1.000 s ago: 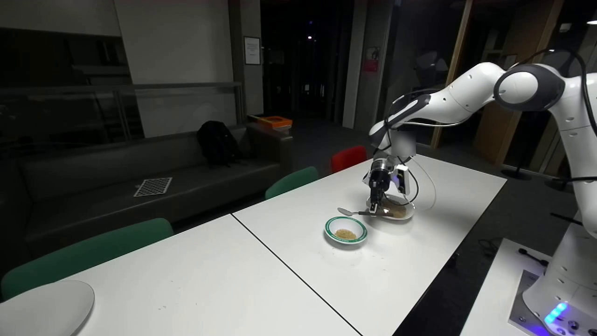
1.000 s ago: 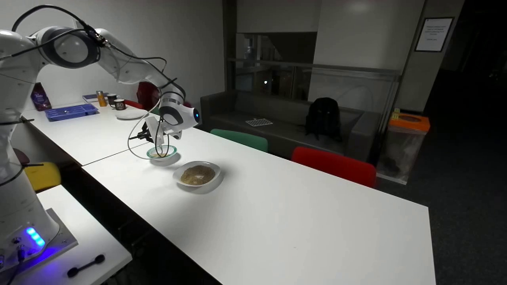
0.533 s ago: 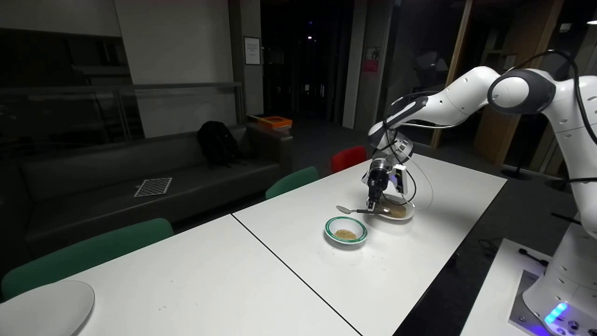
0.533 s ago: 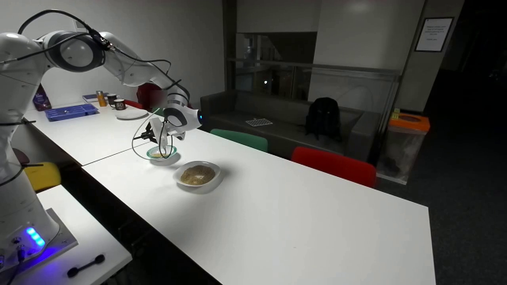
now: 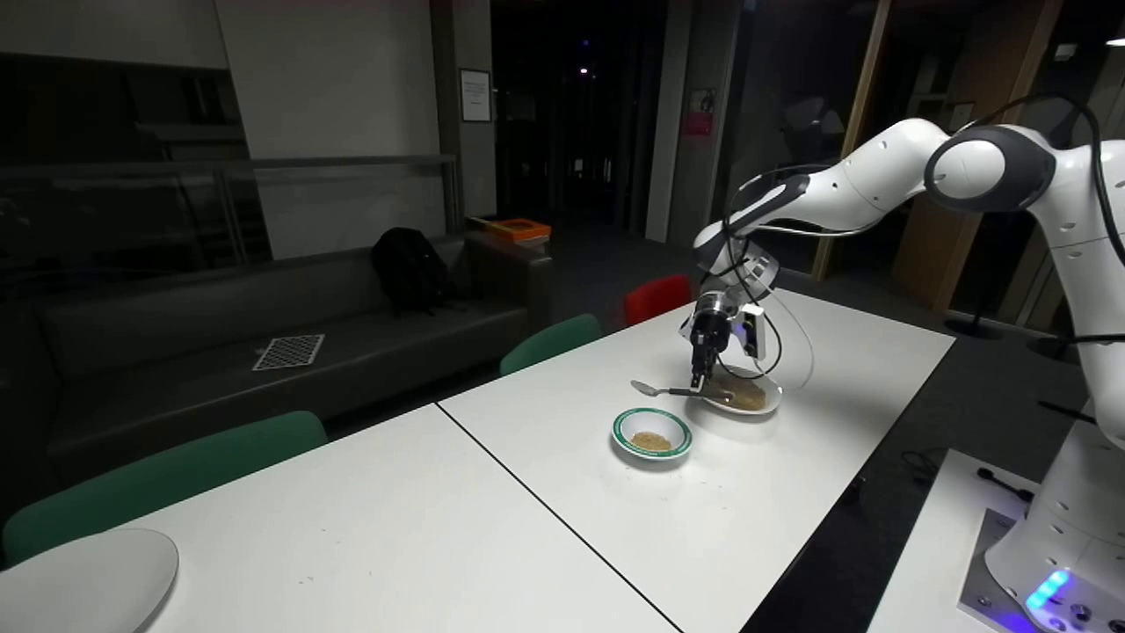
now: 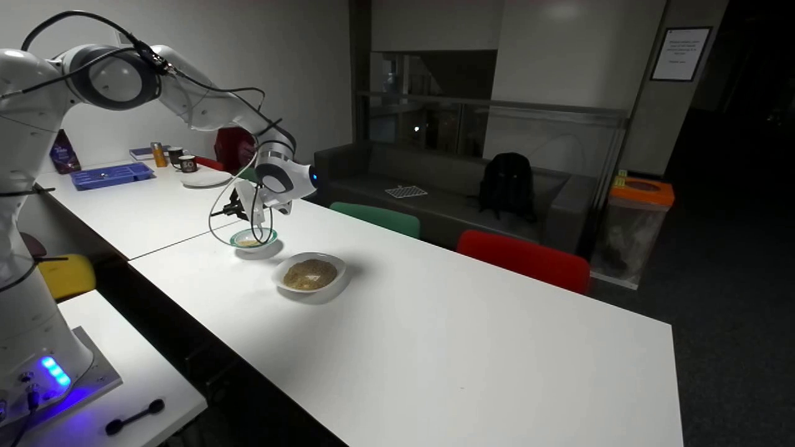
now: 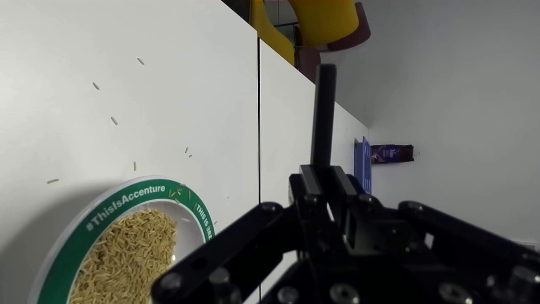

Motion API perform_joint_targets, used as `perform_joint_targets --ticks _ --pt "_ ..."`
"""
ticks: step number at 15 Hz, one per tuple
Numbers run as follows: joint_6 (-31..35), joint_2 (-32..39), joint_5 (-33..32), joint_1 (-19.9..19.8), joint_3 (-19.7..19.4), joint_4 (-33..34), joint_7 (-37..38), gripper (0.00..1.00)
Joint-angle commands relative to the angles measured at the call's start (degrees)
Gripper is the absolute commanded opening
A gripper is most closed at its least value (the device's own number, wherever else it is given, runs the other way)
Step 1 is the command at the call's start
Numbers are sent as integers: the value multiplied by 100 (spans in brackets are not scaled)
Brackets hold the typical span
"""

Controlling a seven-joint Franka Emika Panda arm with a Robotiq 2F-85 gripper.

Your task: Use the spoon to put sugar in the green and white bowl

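My gripper (image 5: 700, 381) is shut on the dark handle of the spoon (image 5: 675, 391), held roughly level above the table. The spoon's grey metal end points away from the robot; its contents cannot be made out. In the wrist view the handle (image 7: 324, 116) sticks out past the jaws (image 7: 324, 171); the metal end is hidden there. The green and white bowl (image 5: 620, 432) stands near the spoon, and its rim shows in the wrist view (image 7: 63, 266). It holds tan, rice-like grains (image 7: 130, 257). The main sugar heap (image 6: 309, 273) lies in a white dish (image 6: 339, 268).
Loose grains (image 7: 114, 120) lie by the bowl. A blue tray (image 6: 112, 176), mugs (image 6: 187, 163), an orange bottle (image 6: 159, 154) and a white plate (image 6: 206, 179) stand at the table's far end. Green (image 6: 376, 218) and red (image 6: 525, 261) chairs line one edge. Cables hang from the wrist.
The gripper and spoon have shifted slightly, up and left in one exterior view and right in the other. The grip on the spoon is kept. The bowl and dish have not moved.
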Motion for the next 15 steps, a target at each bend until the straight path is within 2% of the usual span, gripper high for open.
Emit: perform_joint_targets --ticks 1,5,9,15 --pt "144 -426 -129 64 -65 -152 15 3" --pt "389 -734 -347 104 -88 -228 23 3" --pt "887 -1067 -934 155 -138 -413 76 3" --pt "1441 -1578 -1494 -31 -246 -826 81 3"
